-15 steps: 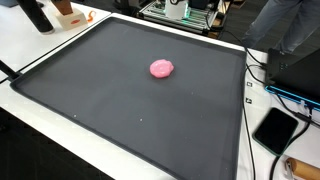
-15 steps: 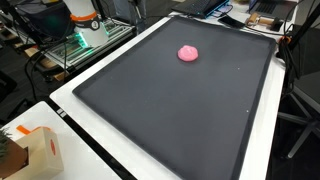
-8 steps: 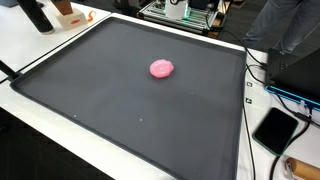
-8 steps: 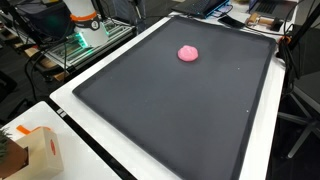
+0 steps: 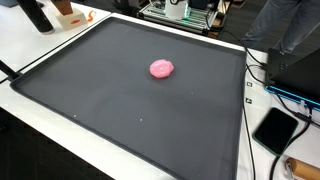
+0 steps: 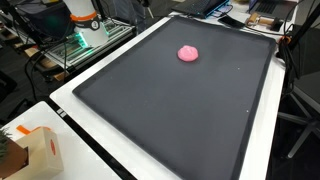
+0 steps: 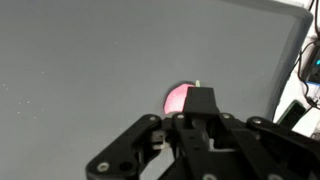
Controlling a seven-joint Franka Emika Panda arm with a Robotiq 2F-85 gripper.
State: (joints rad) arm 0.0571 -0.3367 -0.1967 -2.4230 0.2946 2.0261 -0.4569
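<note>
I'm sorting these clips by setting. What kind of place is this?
Probably a lab or workshop: a large black mat on a white table, loose cables beside it, and lit electronics on a bench behind.

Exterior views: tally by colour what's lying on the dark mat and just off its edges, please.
Pink: 1, round pink lump on the dark grey mat.
Black: 2, flat black rectangular devices off the mat's edge.
Cream: 1, cream cardboard box past the mat's corner.
Tan: 1, wooden roller off the mat's edge.
Total: 5.
</note>
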